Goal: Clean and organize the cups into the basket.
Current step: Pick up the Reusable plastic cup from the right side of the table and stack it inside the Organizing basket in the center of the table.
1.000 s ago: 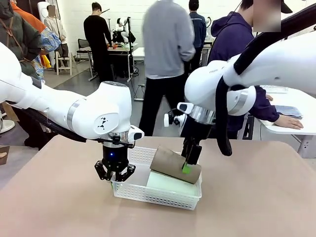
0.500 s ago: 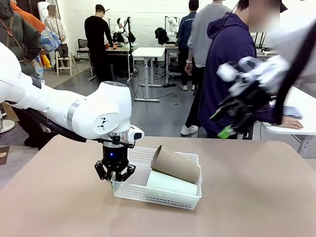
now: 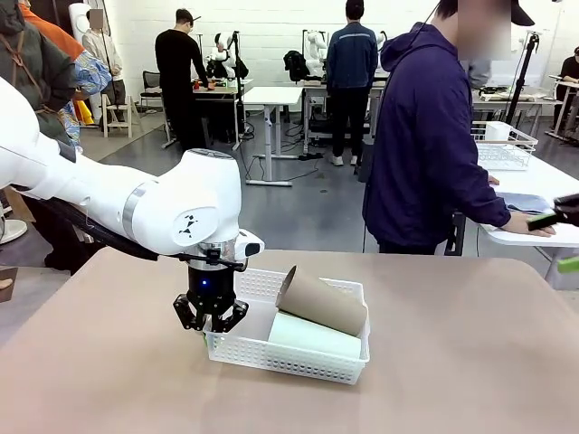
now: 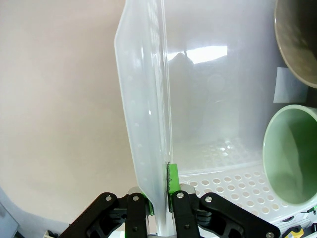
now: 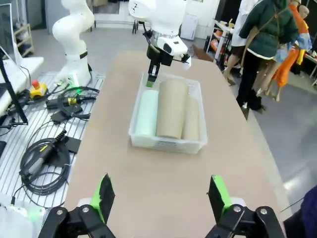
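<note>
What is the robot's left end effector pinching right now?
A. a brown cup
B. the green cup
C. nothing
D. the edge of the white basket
D: the left end effector is clamped on the rim of the white perforated plastic basket, with its green pads either side of it.

Basket point(image 3: 262, 353) is seen as white plastic, lattice-perforated sides. Two cups point(image 5: 173, 109) in it are tan-brown, one cup point(image 5: 146, 113) pale mint green. Worktop point(image 3: 470, 362) is rendered matte beige. Left hand point(image 3: 211, 316) is black, green pads point(image 4: 173, 179).
</note>
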`<move>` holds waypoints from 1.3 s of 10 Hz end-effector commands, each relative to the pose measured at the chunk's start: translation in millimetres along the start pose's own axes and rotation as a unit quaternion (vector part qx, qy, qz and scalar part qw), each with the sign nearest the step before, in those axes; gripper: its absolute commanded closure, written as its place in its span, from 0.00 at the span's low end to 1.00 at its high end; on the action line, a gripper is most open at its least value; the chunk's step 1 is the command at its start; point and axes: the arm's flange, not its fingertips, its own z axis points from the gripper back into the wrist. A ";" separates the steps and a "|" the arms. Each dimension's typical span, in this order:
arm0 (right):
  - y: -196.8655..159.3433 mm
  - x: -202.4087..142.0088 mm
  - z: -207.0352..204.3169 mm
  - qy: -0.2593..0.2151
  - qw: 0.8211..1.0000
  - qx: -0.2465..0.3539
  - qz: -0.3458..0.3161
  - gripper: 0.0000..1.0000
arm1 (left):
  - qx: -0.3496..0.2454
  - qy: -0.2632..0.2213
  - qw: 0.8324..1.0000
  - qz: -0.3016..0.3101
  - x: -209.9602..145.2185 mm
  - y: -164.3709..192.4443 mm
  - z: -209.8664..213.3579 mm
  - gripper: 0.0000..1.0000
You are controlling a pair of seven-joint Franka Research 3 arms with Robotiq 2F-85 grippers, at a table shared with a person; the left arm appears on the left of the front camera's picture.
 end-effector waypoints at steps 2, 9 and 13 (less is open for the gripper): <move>-18.0 -47.6 -15.7 -0.030 0.999 0.004 -0.040 0.00 | -0.001 -0.003 1.000 0.001 0.2 0.1 2.5 1.00; -3.5 -46.1 -3.4 -0.017 0.999 0.003 -0.035 0.00 | -0.001 -0.003 1.000 0.001 0.2 0.1 2.5 1.00; -3.5 -46.1 -3.4 -0.017 0.999 0.003 -0.035 0.00 | -0.001 -0.003 1.000 0.001 0.2 0.1 2.5 1.00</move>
